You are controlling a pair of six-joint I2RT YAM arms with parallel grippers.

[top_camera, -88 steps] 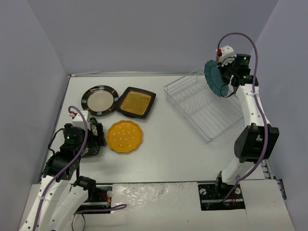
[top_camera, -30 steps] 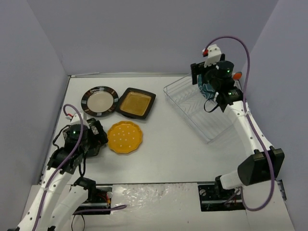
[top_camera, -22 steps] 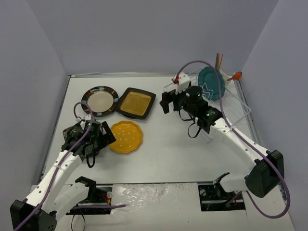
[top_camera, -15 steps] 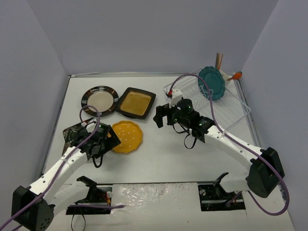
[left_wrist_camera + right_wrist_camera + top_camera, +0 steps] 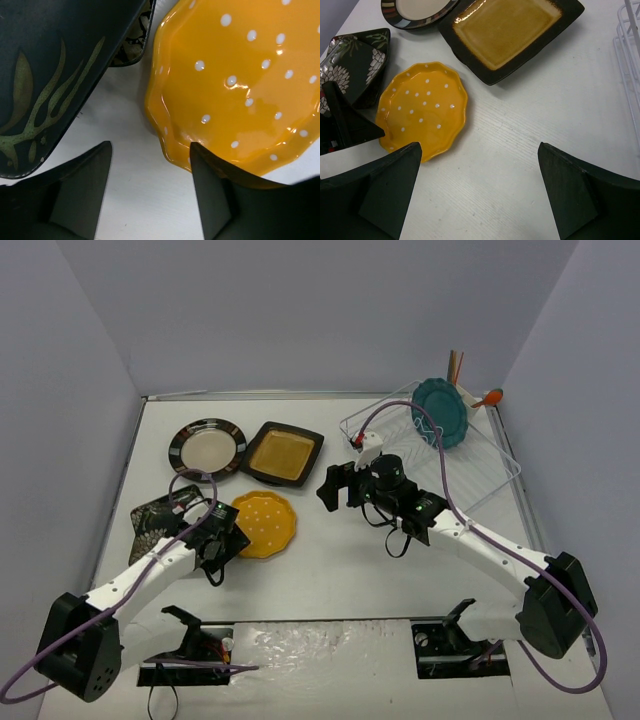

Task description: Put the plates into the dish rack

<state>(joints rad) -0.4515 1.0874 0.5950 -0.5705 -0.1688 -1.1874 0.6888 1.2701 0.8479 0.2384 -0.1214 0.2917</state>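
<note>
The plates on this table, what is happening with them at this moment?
One teal plate stands in the dish rack. Four other plates lie on the table. The left gripper is open, low between the black floral plate and the yellow dotted plate. The right gripper is open and empty, above the table near the amber square plate.

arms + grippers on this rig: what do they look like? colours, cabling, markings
Left arm and right arm have white links with black joint housings. A purple cable loops off each wrist. Left gripper and right gripper have matte black, wedge-shaped fingers. No readable markings.
</note>
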